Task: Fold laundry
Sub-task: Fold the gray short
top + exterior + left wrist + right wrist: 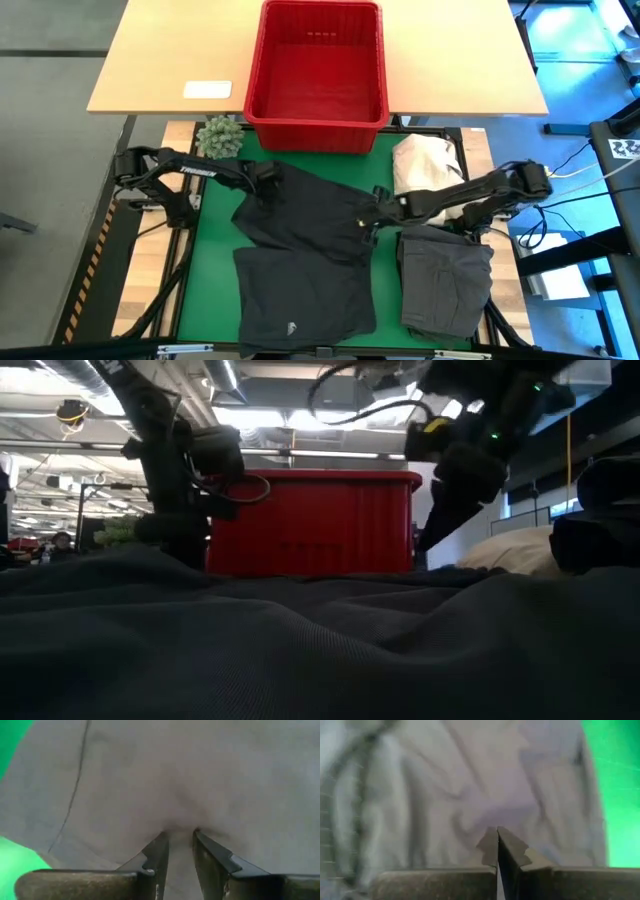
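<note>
the left gripper [180,837] is pressed down into the black garment [305,215] spread on the green mat [215,235], near its far left corner, and in the left wrist view we see a small pucker of cloth caught between the two nearly closed fingers [159,851], so we'd call that a pinch on the fabric. the right gripper [497,834] sits at the same garment's right edge; its fingers [490,847] are fully together, tips above the wrinkled cloth, but we honestly can't tell if any fabric is actually trapped between them.

in the high view the garment lies rumpled across the middle of the mat, stretching toward the front edge, with its bottom cut off by the picture. a dark grey folded piece [445,280] lies to the right, with a cream-white cloth heap [425,165] behind it. the red basket [317,125] stands on the wooden table [160,60] beyond the mat, with a small green plant [220,135] and a white card [208,89] off to its left.

the low view is mostly filled by dark cloth up close, so the left gripper's tips are hidden there; only the arms and the basket [315,520] poke above it.
</note>
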`<action>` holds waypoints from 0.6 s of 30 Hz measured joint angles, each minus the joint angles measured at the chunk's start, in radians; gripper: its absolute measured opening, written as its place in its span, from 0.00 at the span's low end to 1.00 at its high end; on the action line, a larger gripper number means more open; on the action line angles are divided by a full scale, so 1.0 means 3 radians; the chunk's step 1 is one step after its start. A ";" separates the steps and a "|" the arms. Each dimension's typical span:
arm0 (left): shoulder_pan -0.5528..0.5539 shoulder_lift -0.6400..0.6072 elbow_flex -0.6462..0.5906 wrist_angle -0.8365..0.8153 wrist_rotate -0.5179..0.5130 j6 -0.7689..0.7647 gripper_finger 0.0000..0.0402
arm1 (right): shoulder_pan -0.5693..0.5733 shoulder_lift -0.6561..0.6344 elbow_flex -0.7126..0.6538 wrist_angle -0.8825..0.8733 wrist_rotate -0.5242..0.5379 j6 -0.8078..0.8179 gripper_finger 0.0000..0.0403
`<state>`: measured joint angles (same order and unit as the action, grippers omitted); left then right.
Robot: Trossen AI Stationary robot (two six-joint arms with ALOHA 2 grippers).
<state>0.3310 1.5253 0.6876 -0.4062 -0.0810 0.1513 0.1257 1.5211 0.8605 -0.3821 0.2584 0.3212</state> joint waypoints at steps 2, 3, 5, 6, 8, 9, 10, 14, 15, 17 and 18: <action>0.0076 -0.0002 -0.0079 0.0203 0.0019 -0.0007 0.21 | -0.0099 -0.0141 -0.0232 0.0221 -0.0139 0.0064 0.00; 0.0102 -0.0003 -0.0112 0.0261 0.0019 -0.0028 0.21 | -0.0170 -0.0197 -0.0332 0.0266 -0.0158 0.0124 0.00; 0.0122 -0.0003 -0.0140 0.0285 0.0030 -0.0052 0.21 | -0.0330 -0.0217 -0.0484 0.0306 -0.0173 0.0209 0.00; 0.0122 -0.0003 -0.0147 0.0283 0.0030 -0.0056 0.21 | -0.0419 -0.0213 -0.0541 0.0308 -0.0183 0.0225 0.00; 0.0115 0.0000 -0.0150 0.0283 0.0027 -0.0060 0.21 | -0.0613 -0.0174 -0.0620 0.0314 -0.0243 0.0243 0.00; 0.0105 0.0001 -0.0150 0.0282 0.0016 -0.0061 0.21 | -0.0700 -0.0152 -0.0636 0.0322 -0.0261 0.0245 0.00; 0.0094 0.0001 -0.0151 0.0284 0.0005 -0.0067 0.21 | -0.0786 -0.0142 -0.0651 0.0321 -0.0267 0.0246 0.00; 0.0080 0.0004 -0.0154 0.0278 -0.0009 -0.0089 0.21 | -0.1083 -0.0124 -0.0645 0.0458 -0.0254 0.0195 0.00; 0.0080 0.0004 -0.0154 0.0278 -0.0011 -0.0089 0.21 | -0.1152 -0.0124 -0.0647 0.0493 -0.0266 0.0146 0.00; 0.0080 0.0004 -0.0154 0.0274 -0.0022 -0.0123 0.21 | -0.1280 -0.0124 -0.0646 0.0624 -0.0310 0.0105 0.00; 0.0080 -0.0002 -0.0152 0.0273 -0.0021 -0.0137 0.21 | -0.1327 -0.0124 -0.0645 0.0662 -0.0322 0.0086 0.00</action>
<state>0.3550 1.5247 0.6421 -0.3242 -0.0873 0.1102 -0.2724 1.4837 0.6670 -0.1835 0.1617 0.3469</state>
